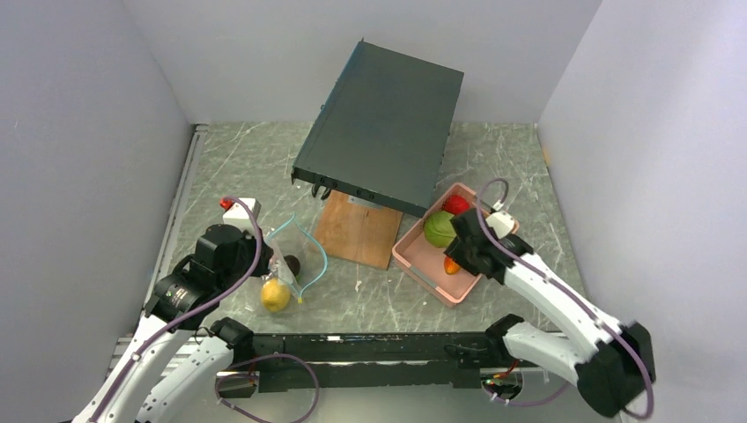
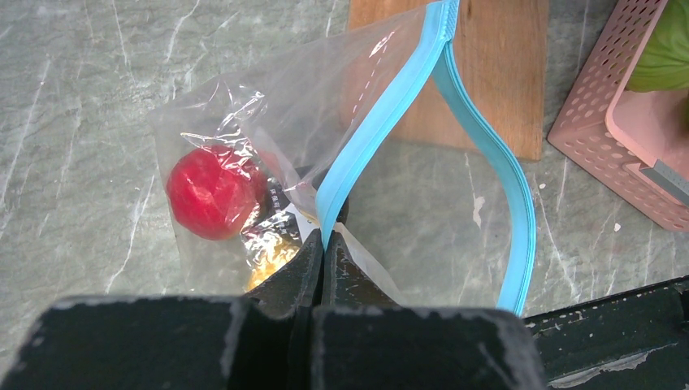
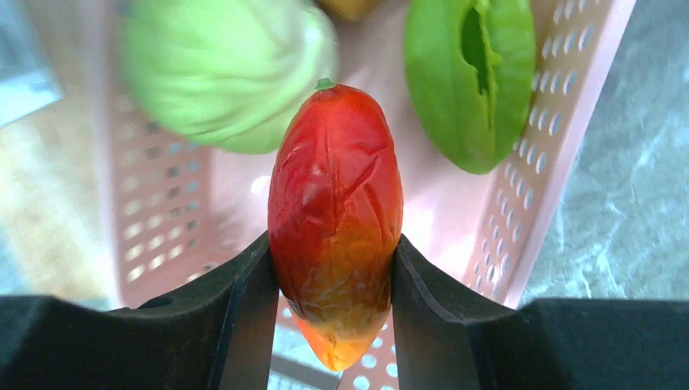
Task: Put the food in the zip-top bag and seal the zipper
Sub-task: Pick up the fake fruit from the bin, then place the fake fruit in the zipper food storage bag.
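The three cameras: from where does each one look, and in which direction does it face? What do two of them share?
Top external: above and behind the arms, looking down on the table; both arms show, bases at the bottom.
Left wrist: on the left arm, looking along the left gripper, shut on the zipper of the zip-top bag.
Right wrist: on the right arm, looking into the pink tray; the right gripper clamps a red-orange fruit.
Shared: both wrist views show the pink tray.
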Controlling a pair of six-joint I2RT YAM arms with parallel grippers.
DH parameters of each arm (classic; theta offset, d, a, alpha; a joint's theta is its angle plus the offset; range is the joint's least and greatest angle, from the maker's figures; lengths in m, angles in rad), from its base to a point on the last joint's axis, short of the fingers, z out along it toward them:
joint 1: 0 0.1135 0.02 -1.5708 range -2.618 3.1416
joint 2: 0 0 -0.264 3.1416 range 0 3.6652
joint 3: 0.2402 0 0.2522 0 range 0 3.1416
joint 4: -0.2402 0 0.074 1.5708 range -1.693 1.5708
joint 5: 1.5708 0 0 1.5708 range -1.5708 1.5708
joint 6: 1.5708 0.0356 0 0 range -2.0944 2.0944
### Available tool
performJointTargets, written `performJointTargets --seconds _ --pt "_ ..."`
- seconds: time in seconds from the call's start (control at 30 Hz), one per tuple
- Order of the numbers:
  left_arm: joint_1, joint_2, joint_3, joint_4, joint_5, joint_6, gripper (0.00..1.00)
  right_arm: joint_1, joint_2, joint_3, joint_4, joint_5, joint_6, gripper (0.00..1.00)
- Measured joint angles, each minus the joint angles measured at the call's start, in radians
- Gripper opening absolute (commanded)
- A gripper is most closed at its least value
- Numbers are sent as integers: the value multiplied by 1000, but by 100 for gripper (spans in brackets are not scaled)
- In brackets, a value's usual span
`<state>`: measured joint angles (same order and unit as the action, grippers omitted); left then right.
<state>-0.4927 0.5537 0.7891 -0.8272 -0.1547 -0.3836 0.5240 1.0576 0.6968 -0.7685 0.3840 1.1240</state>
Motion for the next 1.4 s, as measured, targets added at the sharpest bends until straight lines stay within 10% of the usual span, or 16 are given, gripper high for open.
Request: performJointTargets --seconds 0.3,0.57,1.0,1.4 --pt "0 -1 -6 2 0 0 0 -2 -451 -132 184 -183 -248 2" --pt "0 -2 -11 3 0 0 0 54 -465 -275 437 -475 -323 0" --pt "0 -1 -11 7 0 -3 0 717 -125 -153 659 -255 -420 0" --pt "0 -3 -11 7 0 -3 0 838 354 385 655 -56 -602 6"
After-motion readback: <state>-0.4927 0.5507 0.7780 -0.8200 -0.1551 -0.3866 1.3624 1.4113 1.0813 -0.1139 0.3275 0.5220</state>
